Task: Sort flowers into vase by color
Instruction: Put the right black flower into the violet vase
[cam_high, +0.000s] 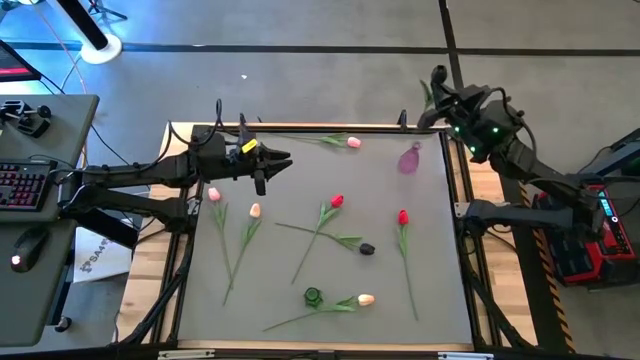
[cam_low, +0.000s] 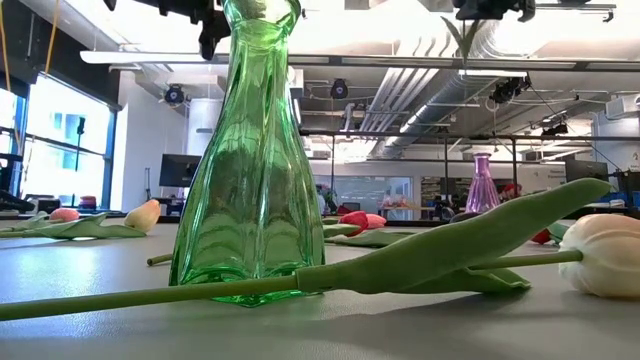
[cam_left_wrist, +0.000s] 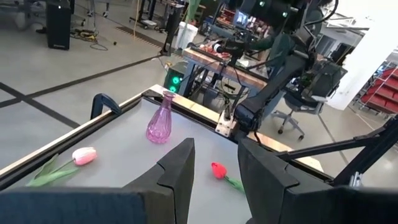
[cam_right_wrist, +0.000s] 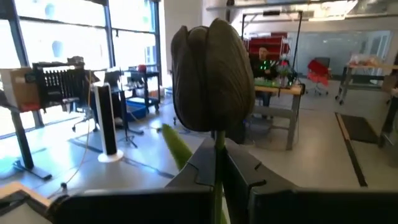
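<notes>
Two vases on the grey mat (cam_high: 430, 290): green vase (cam_high: 313, 296) near the front edge, pink vase (cam_high: 409, 159) near the back right corner. Neither has a flower in it.

Right gripper (cam_right_wrist: 219, 163) is raised off the back right corner of the table, jaws closed on the stem of a dark tulip (cam_right_wrist: 212, 78); head stands upright just above the fingertips in the right wrist view. In the high view its dark head and green leaf show, by the gripper (cam_high: 437, 78).

Left gripper (cam_high: 283, 160) hovers over the back left part of the mat, jaws partly open, nothing between them. The left wrist view looks past its fingers (cam_left_wrist: 177, 171) to the pink vase (cam_left_wrist: 159, 125), a pink tulip (cam_left_wrist: 83, 155) near the back edge and a red tulip (cam_left_wrist: 218, 170).

Flowers lying flat on the mat, high view:
- pink tulip (cam_high: 353, 142) at the back edge
- pink-headed one (cam_high: 213, 194) and cream-headed one (cam_high: 254, 210) on the left, stems running toward the front
- red one (cam_high: 336, 201) mid-mat
- near-black head (cam_high: 367, 249) just right of centre
- red one (cam_high: 403, 217) on the right, stem running toward the front
- cream one (cam_high: 366, 298) just right of the green vase, its stem passing close in front of the vase

Low view: the green vase (cam_low: 248, 150) is close up, with that cream head (cam_low: 605, 255) at right and its stem lying across the foreground.
</notes>
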